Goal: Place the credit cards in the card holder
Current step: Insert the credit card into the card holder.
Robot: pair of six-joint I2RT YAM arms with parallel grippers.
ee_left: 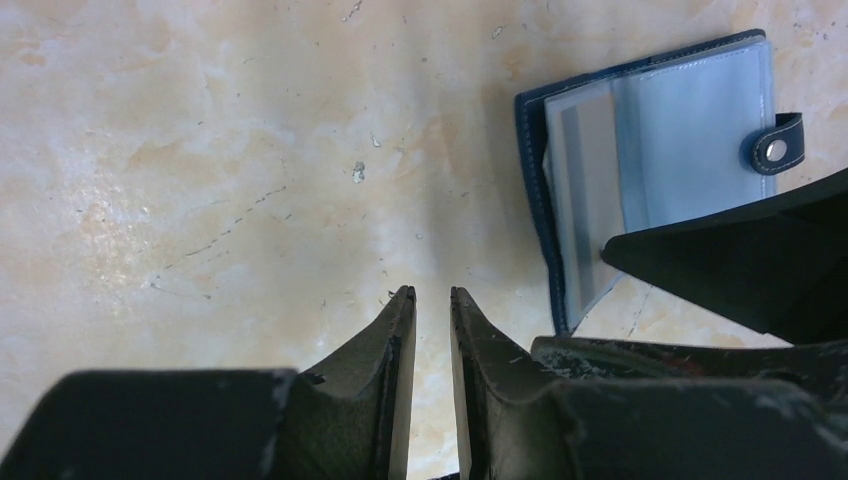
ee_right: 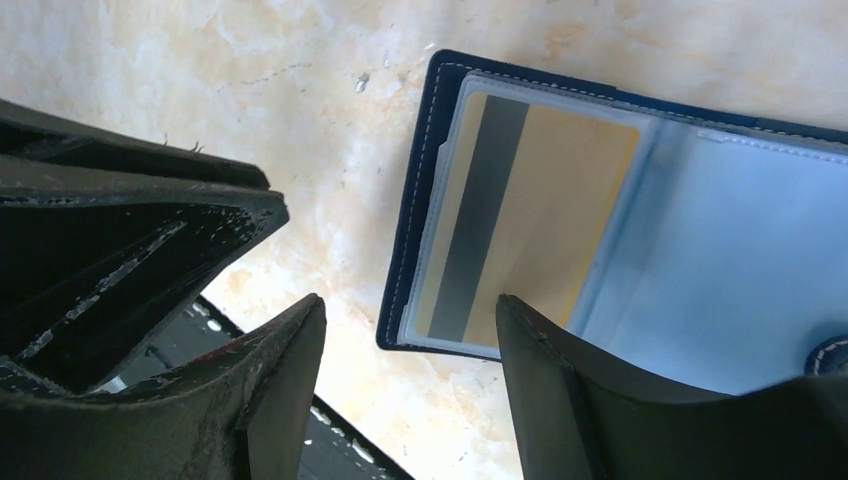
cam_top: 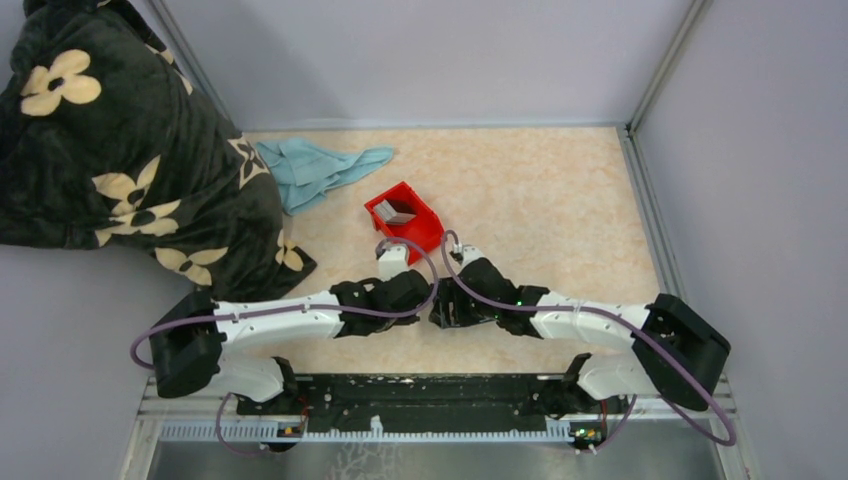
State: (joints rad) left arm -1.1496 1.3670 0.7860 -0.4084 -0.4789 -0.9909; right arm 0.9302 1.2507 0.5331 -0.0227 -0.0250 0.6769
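The card holder [ee_right: 730,230] lies open on the table, navy outside with light blue clear sleeves and a snap tab [ee_left: 778,148]. One tan credit card [ee_right: 560,210] with a grey stripe sits inside its left sleeve. My right gripper [ee_right: 410,300] is wide open low over the holder's near edge, one finger [ee_right: 600,400] above the sleeve and the other over bare table. My left gripper [ee_left: 432,292] hovers just left of the card holder [ee_left: 690,110], its jaws a narrow gap apart with nothing between. In the top view both grippers [cam_top: 435,300] meet and hide the holder.
A red bin [cam_top: 425,232] with a greyish flat piece [cam_top: 396,211] in it stands just behind the grippers. A light blue cloth [cam_top: 320,168] lies at the back left, beside a dark flowered blanket [cam_top: 120,150]. Walls close off the table's back and right.
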